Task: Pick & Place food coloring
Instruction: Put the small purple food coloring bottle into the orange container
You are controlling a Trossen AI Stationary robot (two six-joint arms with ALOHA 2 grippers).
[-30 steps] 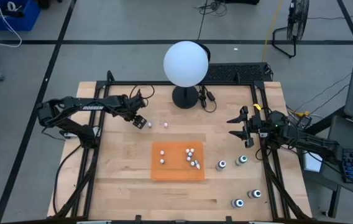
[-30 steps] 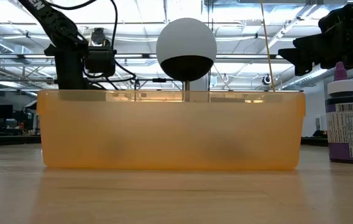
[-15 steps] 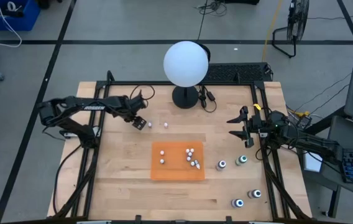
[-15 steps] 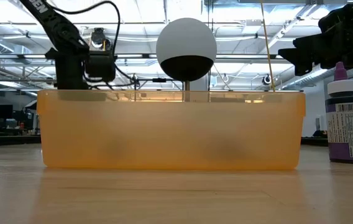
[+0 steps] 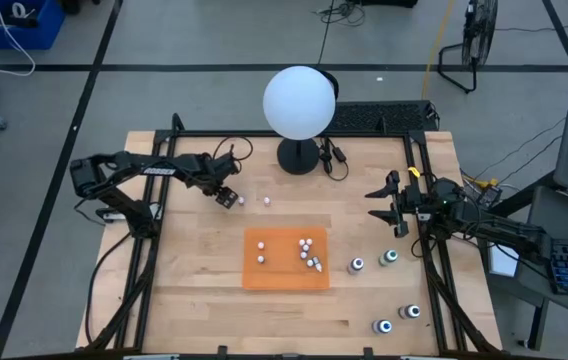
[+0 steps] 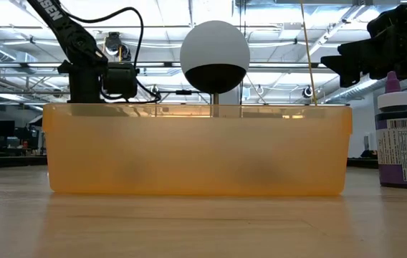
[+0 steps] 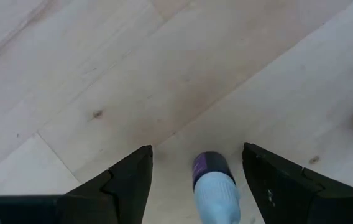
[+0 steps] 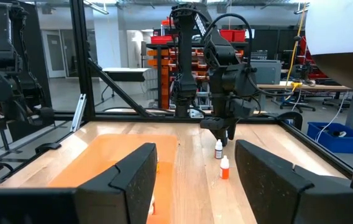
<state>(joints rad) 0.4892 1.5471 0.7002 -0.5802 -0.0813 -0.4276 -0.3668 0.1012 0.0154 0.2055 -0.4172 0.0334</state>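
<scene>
The food coloring bottles are spread out: several tiny whitish ones [image 5: 307, 250] stand in the flat orange tray [image 5: 274, 276], and two [image 5: 242, 200] [image 5: 267, 200] stand on bare wood to its far left. Four bigger dark bottles [image 5: 357, 265] [image 5: 389, 257] [image 5: 384, 326] [image 5: 411, 312] stand to the right of the tray. My left gripper [image 5: 229, 197] is open, pointing down over the nearer loose bottle [image 7: 212, 186], one finger on each side of it with a gap on both. My right gripper [image 5: 392, 206] waits open at the right side of the table.
A white globe lamp [image 5: 299, 102] stands on its dark base at the far middle of the table. The second loose bottle [image 8: 225, 167], reddish, stands just to the right of the one between my left fingers. Black frame rails [image 5: 154, 250] run along both sides.
My left gripper has come down a little and edged toward the table's right, closer over the loose bottle. Its arm has drawn in slightly. The bottles and the right arm have kept still.
</scene>
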